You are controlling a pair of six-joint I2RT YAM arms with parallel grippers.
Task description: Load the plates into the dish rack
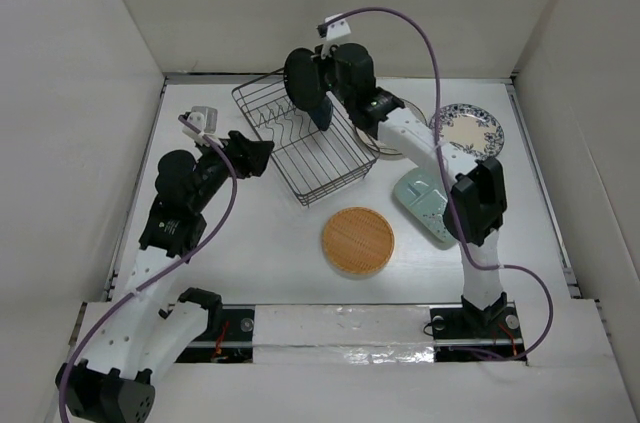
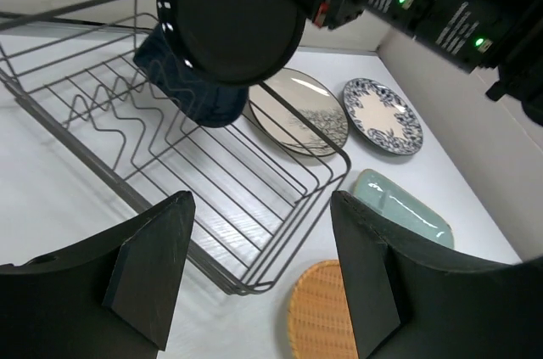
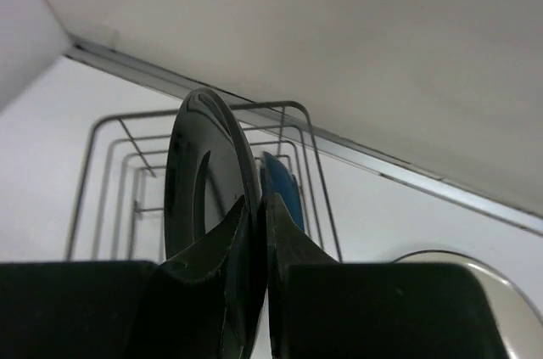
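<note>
Right gripper (image 3: 254, 232) pinches dark round plate (image 3: 199, 189) upright | dish rack (image 1: 340, 183) far end beneath jaws | left gripper (image 2: 261, 232) spread, near-left of rack

Top view: right arm (image 1: 470, 208) covers the middle of the round beige dark-rimmed plate (image 1: 380, 146), the lower-left rim of the round white blue-floral plate (image 1: 476, 128) and the right end of the pale green rounded-rectangular plate (image 1: 420, 201). The black round plate (image 1: 304, 78) hides most of the dark blue leaf-shaped plate (image 1: 319, 118).
Left wrist: round orange-tan woven plate (image 2: 322, 316) cut by bottom edge; dark wire dish rack (image 2: 339, 174) cut at left.
Right wrist: right tool (image 3: 254, 202) hides that black plate's lower rim; lower-right plate arc (image 3: 450, 253) too blurred to identify.
</note>
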